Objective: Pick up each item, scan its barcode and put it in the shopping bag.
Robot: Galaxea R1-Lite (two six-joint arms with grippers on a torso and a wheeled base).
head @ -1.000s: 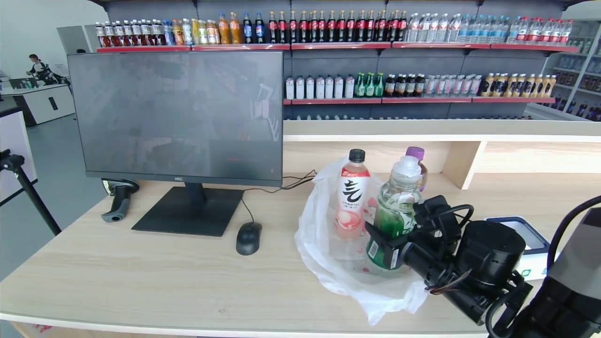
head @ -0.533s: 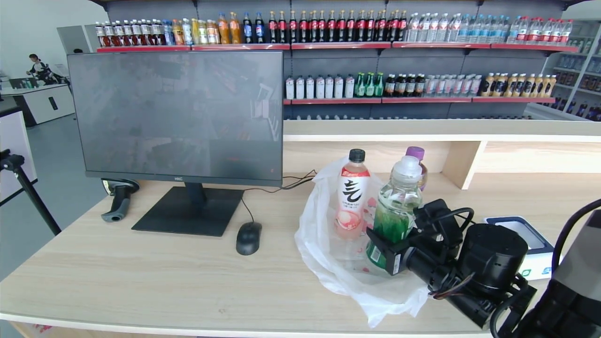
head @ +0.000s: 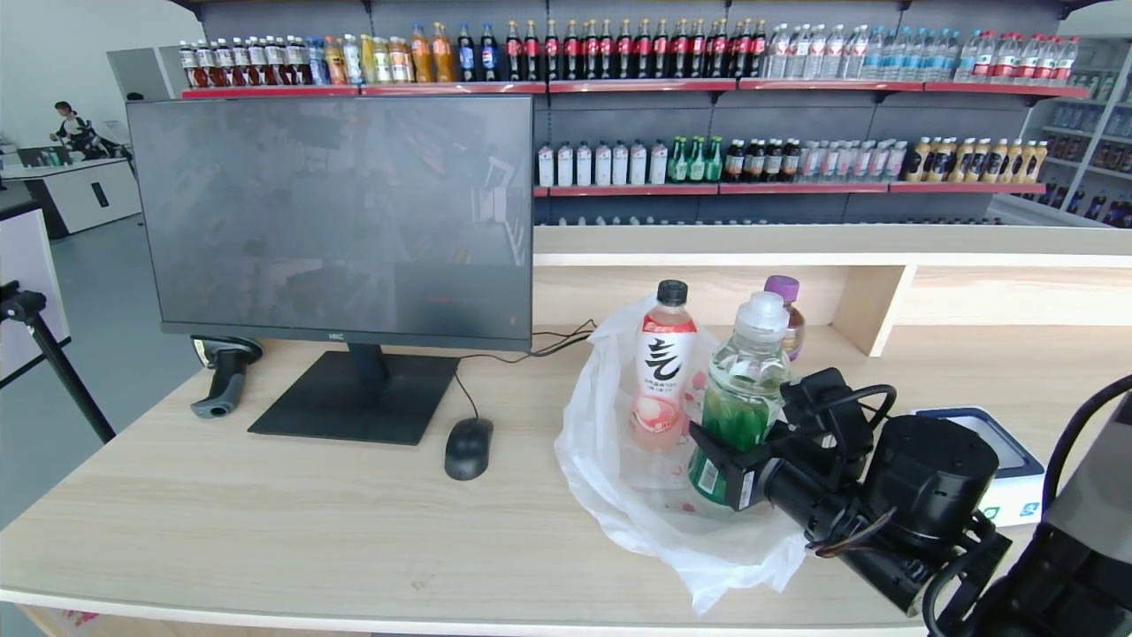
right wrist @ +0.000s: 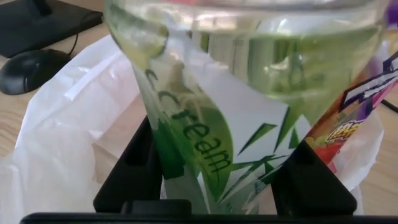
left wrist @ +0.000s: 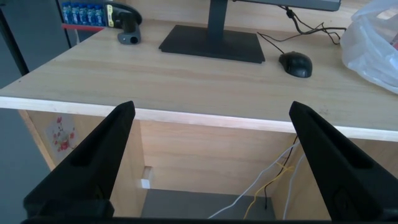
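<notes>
One shopping bag [head: 585,460] sits on the wooden counter [head: 265,513] before drink shelves [head: 637,87]

We log a pale wood-grain counter [head: 265,522], matt and smooth. The thin white plastic shopping bag [head: 592,460] is translucent, crinkled and slightly shiny. The clear plastic bottle with a glossy green label [head: 747,380] looks smooth, as does the pink-labelled clear plastic bottle [head: 663,372]. The big black monitor [head: 336,212] has a matt screen, and the black plastic mouse [head: 469,448] is semi-glossy.
</notes>
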